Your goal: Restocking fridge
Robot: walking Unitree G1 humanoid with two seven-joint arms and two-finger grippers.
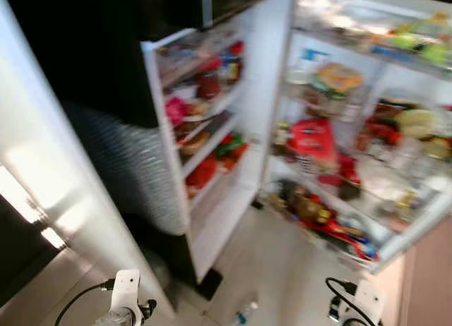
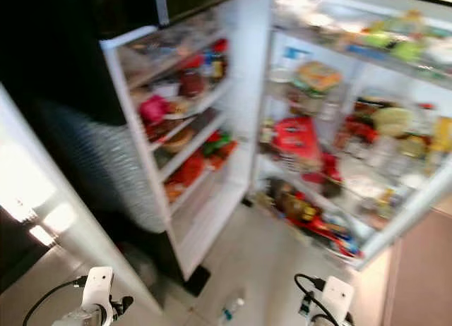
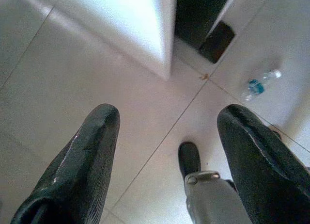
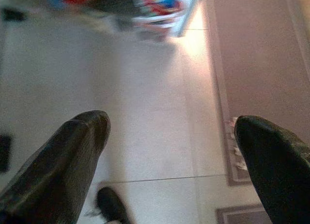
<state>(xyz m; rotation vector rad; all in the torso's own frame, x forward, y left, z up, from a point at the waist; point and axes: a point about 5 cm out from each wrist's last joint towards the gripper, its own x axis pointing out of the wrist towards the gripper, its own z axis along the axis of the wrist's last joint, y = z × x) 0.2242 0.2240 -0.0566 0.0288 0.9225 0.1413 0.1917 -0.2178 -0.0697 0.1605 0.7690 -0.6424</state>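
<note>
**Open fridge ahead, both jaws hanging apart over the floor**

I stand before the fridge [image 1: 332,128], and its doors are open. The head views are blurred, so I cannot name most of the goods. The left door [image 1: 205,128] carries shelves with jars and red and green packs. The main shelves hold many items, among them a red pack [image 1: 311,139] near the middle and a yellow-green round thing [image 1: 417,121] more to the right. The lowest shelf is full of colourful packages.

My left gripper [image 3: 167,151] hangs low, its jaws apart and holding nothing. Between and below them lies the tiled floor [image 3: 72,78]. Beyond the jaws, well apart from them, a small plastic bottle [image 3: 259,83] with a blue label lies on its side on the tiles, near the black foot of the fridge. A person's dark shoe shows just under the jaws.

My right gripper [image 4: 172,151] also hangs low with the jaws apart and empty. Far beyond them is the blurred lowest fridge shelf [image 4: 145,10]. Beside the right jaw a brown rug [image 4: 261,64] lies on the floor.
</note>
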